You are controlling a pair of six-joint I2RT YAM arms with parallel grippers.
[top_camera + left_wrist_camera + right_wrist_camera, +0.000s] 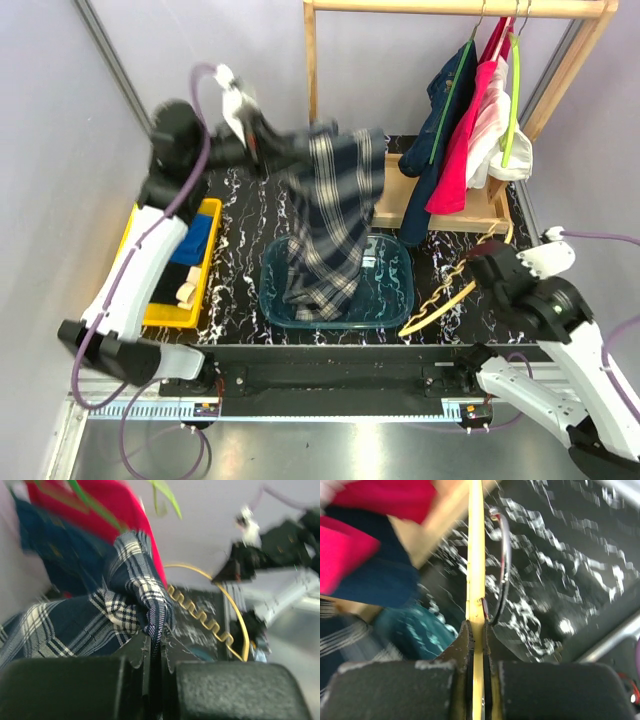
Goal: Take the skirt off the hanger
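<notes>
Your left gripper [155,647] is clamped shut on a bunched fold of the skirt [330,200], holding it high over the back of the table. The cloth hangs down from there and its lower end lies in the teal basin [408,295]. Your right gripper [476,630] is closed narrow on the hanger [440,295], which sits low to the right of the basin, apart from the skirt. The 2 look separated, so the job reads as nearly done.

There are 3 risks from here:
- The left hold takes only a thin pinch of cloth, so a quick swing could pull it free and drop the skirt outside the basin.
- The red garment [462,150] hangs near the skirt, so a sweep to the right may snag it.
- The hook [504,555] could catch the basin rim if you lower the hanger carelessly.
</notes>
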